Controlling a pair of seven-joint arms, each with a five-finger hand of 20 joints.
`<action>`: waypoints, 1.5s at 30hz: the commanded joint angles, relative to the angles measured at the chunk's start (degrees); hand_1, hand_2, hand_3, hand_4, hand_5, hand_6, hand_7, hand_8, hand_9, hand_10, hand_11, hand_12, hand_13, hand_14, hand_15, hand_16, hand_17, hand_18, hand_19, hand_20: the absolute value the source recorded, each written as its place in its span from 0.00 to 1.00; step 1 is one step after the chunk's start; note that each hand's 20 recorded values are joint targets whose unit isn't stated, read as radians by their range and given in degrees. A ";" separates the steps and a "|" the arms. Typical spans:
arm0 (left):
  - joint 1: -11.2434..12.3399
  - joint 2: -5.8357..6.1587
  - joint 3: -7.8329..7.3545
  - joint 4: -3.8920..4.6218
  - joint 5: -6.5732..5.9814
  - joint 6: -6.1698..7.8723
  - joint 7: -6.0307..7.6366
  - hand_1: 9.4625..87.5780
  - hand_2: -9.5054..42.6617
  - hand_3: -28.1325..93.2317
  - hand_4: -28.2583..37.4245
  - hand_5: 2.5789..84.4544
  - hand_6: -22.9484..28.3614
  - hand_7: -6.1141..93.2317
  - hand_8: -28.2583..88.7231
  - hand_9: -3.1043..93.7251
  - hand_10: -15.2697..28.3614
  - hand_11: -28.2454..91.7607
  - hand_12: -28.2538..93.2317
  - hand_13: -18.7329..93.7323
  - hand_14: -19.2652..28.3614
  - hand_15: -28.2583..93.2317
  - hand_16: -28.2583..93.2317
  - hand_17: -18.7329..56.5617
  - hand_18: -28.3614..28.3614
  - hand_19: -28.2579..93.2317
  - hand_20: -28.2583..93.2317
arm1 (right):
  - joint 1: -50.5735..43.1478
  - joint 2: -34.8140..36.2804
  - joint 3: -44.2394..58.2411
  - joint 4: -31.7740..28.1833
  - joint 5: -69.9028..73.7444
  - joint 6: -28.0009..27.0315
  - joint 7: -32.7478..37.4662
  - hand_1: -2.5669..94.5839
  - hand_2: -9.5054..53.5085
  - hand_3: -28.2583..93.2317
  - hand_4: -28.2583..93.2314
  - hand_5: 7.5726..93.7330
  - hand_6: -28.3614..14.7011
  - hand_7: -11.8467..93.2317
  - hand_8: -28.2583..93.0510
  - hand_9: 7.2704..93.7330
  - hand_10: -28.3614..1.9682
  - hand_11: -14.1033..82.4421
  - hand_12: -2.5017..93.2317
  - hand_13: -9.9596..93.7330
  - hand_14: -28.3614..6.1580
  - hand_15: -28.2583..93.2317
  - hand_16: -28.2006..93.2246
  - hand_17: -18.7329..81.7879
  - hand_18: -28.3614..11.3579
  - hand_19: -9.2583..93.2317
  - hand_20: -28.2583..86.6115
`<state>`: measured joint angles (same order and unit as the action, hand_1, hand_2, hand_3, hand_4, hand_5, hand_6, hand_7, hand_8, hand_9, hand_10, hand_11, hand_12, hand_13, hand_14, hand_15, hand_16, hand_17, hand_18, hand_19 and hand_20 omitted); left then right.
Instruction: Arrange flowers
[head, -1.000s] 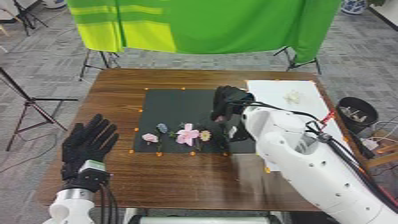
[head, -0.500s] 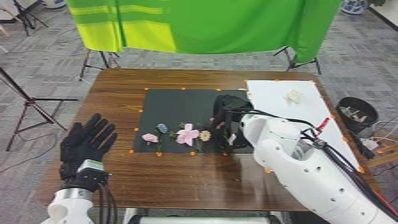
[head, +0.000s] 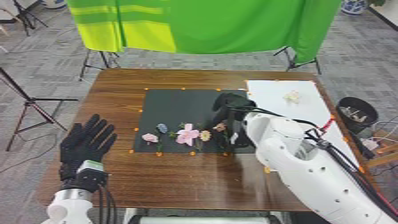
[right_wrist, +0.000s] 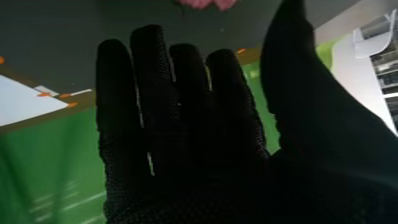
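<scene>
The left hand (head: 86, 140) is open, flowers (head: 187, 135) lie on the mat (head: 182, 106) between it and the right hand (head: 233, 103), whose fingers are straight, and a pale flower (head: 292, 96) lies beyond, right of that hand.

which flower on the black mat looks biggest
The pink flower with long spread petals, between the bluish one and the yellowish one; the others look smaller.

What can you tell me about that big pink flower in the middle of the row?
The big pink flower has broad, spread petals around a paler middle. It lies on the dark mat, toward the mat's near edge. A blue-grey flower is to its left, and a cream one close on its right; I can't tell whether those two touch. No fingers hold it.
</scene>
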<state>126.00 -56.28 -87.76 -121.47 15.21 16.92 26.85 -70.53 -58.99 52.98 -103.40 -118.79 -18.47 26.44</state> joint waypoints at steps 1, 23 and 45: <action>-0.61 -0.36 1.03 0.19 0.40 -0.82 -0.60 0.25 0.42 0.82 0.00 0.47 0.65 0.20 0.17 0.39 0.72 0.47 0.33 0.40 0.76 0.59 0.17 0.16 0.78 0.54 0.31 | 0.43 4.39 4.36 1.90 -7.67 7.07 1.50 0.39 0.01 0.89 0.00 0.47 0.60 0.26 0.13 0.52 0.46 0.24 0.16 0.58 0.46 0.42 0.40 0.40 0.25 0.60 0.43; -0.68 -0.55 1.56 0.23 0.25 -1.26 0.39 0.24 0.45 0.81 0.00 0.49 0.65 0.20 0.17 0.39 0.72 0.47 0.33 0.40 0.77 0.59 0.17 0.16 0.78 0.54 0.32 | 10.53 9.44 6.17 24.16 5.01 -2.19 6.10 0.41 0.16 0.90 0.00 0.35 0.64 0.28 0.12 0.30 0.57 0.22 0.11 0.34 0.49 0.26 0.38 0.31 0.32 0.47 0.38; -0.97 -1.86 1.77 0.59 0.61 -1.70 -0.54 0.24 0.46 0.81 0.00 0.49 0.65 0.20 0.17 0.40 0.72 0.47 0.33 0.40 0.77 0.59 0.17 0.16 0.78 0.54 0.32 | -1.55 13.78 8.06 16.04 2.94 13.23 -2.57 0.69 0.00 0.81 0.00 0.74 0.72 0.43 0.19 0.87 0.71 0.29 0.50 0.76 0.68 0.49 0.61 0.46 0.39 0.68 0.47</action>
<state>124.33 -57.52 -85.93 -120.96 15.63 15.99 26.41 -66.77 -48.20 60.57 -82.67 -114.87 -10.32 26.14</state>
